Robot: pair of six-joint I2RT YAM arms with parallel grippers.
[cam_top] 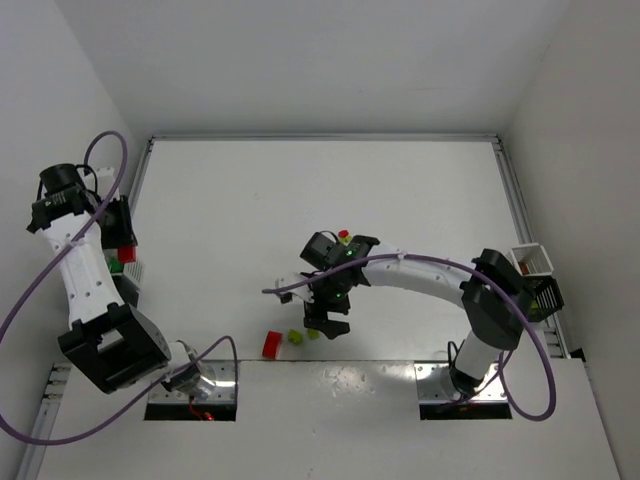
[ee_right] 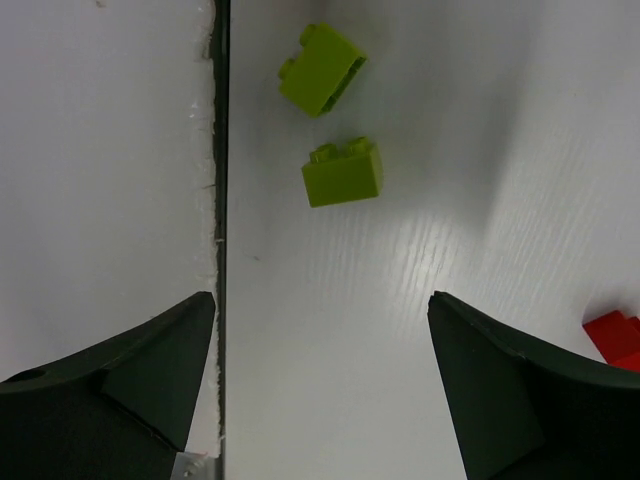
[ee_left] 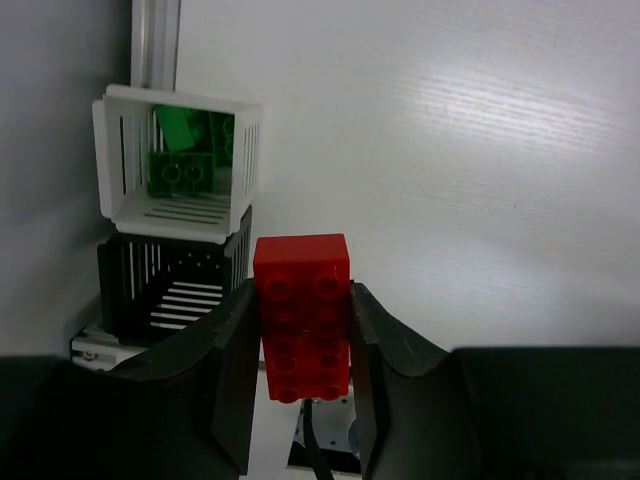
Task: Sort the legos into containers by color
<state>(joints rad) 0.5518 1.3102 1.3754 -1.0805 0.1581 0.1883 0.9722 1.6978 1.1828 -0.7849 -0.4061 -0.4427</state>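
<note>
Low in the left wrist view, the left hand (ee_left: 301,295) clamps a red brick (ee_left: 300,330) near the white bin (ee_left: 118,195) of green bricks (ee_left: 180,172) (a drop there would missort), while the right hand (ee_right: 320,300) gapes over lime bricks (ee_right: 342,172).

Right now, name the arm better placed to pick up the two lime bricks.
Right. The right end effector is open, hovering over the lime bricks. The left end effector is shut on a red brick near the white bin.
</note>
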